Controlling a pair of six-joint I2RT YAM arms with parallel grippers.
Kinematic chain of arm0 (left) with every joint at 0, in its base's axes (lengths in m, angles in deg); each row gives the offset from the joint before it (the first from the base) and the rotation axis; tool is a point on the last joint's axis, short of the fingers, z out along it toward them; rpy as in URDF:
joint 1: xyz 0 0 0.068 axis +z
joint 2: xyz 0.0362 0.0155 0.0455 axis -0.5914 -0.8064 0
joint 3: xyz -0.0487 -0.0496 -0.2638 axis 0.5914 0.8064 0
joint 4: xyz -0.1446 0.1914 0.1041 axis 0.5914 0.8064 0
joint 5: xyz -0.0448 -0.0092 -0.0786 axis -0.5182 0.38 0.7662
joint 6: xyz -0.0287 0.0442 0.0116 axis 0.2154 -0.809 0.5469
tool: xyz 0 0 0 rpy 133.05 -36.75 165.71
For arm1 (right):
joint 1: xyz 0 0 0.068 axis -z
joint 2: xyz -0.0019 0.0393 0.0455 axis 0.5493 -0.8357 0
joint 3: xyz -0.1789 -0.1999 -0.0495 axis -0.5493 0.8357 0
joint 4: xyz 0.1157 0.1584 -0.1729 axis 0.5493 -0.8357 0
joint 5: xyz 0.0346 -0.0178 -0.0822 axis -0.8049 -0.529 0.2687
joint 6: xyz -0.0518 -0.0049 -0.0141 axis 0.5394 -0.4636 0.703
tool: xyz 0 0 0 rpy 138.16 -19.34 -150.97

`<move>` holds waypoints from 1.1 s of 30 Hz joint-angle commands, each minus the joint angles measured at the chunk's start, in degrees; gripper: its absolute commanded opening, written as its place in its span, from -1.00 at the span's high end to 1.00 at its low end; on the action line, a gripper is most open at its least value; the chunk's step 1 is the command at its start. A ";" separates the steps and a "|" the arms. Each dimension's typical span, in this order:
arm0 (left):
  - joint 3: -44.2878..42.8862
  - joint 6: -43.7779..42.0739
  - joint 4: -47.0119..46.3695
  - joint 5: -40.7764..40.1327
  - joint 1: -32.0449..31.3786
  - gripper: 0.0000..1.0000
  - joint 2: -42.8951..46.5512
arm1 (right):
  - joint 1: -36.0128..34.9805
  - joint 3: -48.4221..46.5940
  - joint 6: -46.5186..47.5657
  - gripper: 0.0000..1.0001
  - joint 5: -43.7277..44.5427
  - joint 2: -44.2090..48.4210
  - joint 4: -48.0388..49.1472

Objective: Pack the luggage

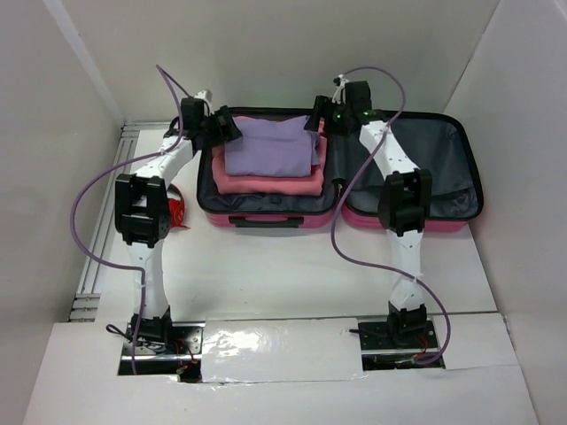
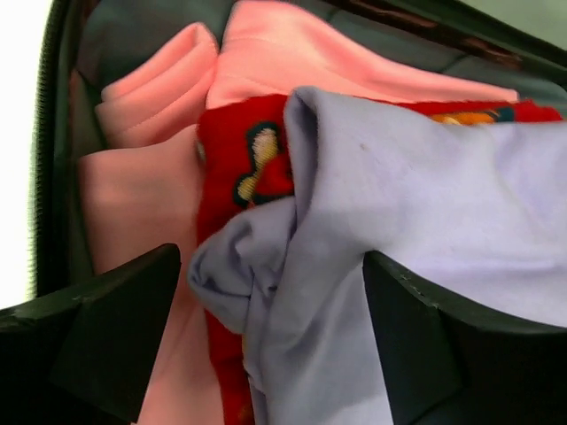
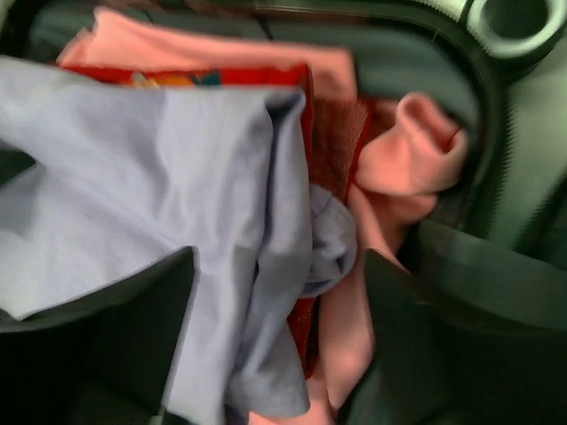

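Luggage (image 1: 447, 164) lay spread open at the far side of the table (image 1: 283, 274), its grey-lined right half bare and its left half holding the stack. A pink garment (image 1: 266, 184) sat at the bottom. A red printed one (image 2: 226, 150) showed only at the edges, and a lavender garment (image 1: 270, 146) lay on top.

My left claw (image 1: 226, 124) hung over the stack's far left corner and my right claw (image 1: 319, 113) over its far right corner. I judged that one claw at each corner would keep the cloth flat and square. Both claws stood wide open and gripped nothing. Lavender folds bunched loosely between my fingers (image 2: 133, 301) without being pinched.

The top layer looked settled inside the shell. Lifting clear needed care, since a fold might snag on a finger.
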 commanded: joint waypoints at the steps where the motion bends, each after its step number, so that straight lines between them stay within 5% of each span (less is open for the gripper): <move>1: -2.05 -4.77 0.03 -1.69 0.24 -0.98 10.17 | -0.04 -4.19 3.42 -0.73 1.68 7.66 -2.74; 6: 2.60 -6.79 1.26 -0.38 -1.51 -0.98 20.82 | -0.57 2.21 3.42 -0.78 2.20 18.12 -0.63; 10: 9.54 -8.10 1.26 -2.39 -4.06 -0.98 28.38 | -1.80 7.50 3.95 -0.45 1.42 21.29 1.30; 12: 14.11 -8.11 1.26 -3.36 -4.59 -0.98 30.67 | -2.42 8.03 3.95 -0.14 0.89 21.30 1.82; 16: 21.23 -7.40 -2.94 -2.31 -7.31 -0.73 33.40 | -3.56 6.19 5.78 0.92 -0.16 16.92 2.35; 20: 25.11 -6.26 -5.85 -3.97 -9.59 -0.03 30.60 | -4.70 2.94 6.41 1.00 -1.40 12.08 4.02; 24: 26.52 -5.73 -7.61 -5.82 -10.13 0.44 25.68 | -4.70 -2.68 7.11 1.00 -2.63 5.49 4.02; 33: 22.57 -7.58 -5.77 -5.13 -10.13 0.60 16.09 | -2.51 -9.28 7.11 0.94 -1.40 -5.51 4.02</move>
